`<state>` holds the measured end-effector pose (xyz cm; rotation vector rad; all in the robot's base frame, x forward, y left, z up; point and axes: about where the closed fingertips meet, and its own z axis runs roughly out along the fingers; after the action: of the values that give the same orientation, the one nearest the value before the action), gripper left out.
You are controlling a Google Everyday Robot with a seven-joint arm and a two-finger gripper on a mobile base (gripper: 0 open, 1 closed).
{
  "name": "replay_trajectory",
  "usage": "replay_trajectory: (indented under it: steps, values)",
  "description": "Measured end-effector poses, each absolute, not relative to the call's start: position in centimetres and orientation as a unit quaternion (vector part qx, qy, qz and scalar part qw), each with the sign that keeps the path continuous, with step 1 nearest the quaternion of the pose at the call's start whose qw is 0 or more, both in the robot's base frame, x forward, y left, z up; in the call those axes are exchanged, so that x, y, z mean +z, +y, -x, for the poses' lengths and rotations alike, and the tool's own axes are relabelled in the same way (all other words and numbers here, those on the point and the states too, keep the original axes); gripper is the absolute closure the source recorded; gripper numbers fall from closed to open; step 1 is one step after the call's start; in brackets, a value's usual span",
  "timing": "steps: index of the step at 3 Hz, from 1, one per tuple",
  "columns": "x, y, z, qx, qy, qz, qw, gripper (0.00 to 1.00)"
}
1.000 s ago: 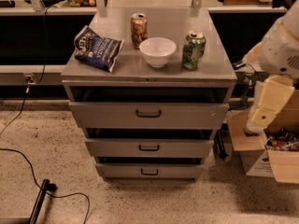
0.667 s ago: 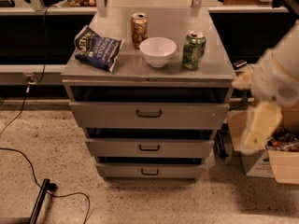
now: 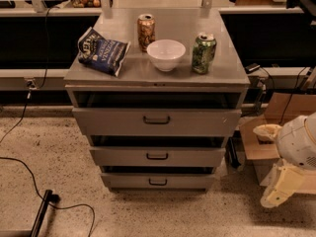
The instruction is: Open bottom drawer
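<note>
Status: the task is not begun, as far as the view shows. The bottom drawer [image 3: 183, 181] sits at 6 o'clock of the cabinet [image 3: 74, 100], just above the floor [image 3: 54, 147]. It is the slimmest of the fronts, and its dark bar handle [image 3: 158, 181] is untouched. I judge it shut or nearly so; its front shows no sign of having been drawn out toward you.

The claw [image 3: 276, 190] hangs at 4 o'clock of the view, low and off to the right of the cabinet, below the cream arm [image 3: 298, 142]. It is well apart from the handle and grasps nothing that can be seen. It is released, not clenched.

Left to do, in my judgement, is everything: bring the claw across to the handle, take hold, and pull the drawer out.

Count of items:
- Drawers: three — top drawer [image 3: 108, 121], middle drawer [image 3: 197, 157] and the bottom drawer, each with one handle.
- Cans: two on the counter [image 3: 197, 83]. The orange can [image 3: 145, 31] stands at 11 o'clock and the green can [image 3: 204, 53] at 3 o'clock of the bowl.
- Bowl [image 3: 166, 53]: one, white, upright, near the counter's middle.
- Chip bag [image 3: 102, 51]: one, lying flat at 9 o'clock of the bowl.
- Claw: one.
- Cardboard box [image 3: 291, 107]: at least one, to the cabinet's right, behind the arm.
- Cable [image 3: 19, 167]: one dark cable traced on the floor at 8 o'clock.
</note>
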<state>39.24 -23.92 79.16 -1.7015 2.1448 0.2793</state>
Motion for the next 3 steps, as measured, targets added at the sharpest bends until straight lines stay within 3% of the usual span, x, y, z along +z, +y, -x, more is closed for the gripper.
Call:
replay_trajectory:
  steps: [2,3]
  values:
    - [73.8,-22.5,-38.3,0.144,0.758,0.612,0.173,0.00]
    - [67.3,-22.5,-36.2,0.146,0.737,0.625,0.211,0.00]
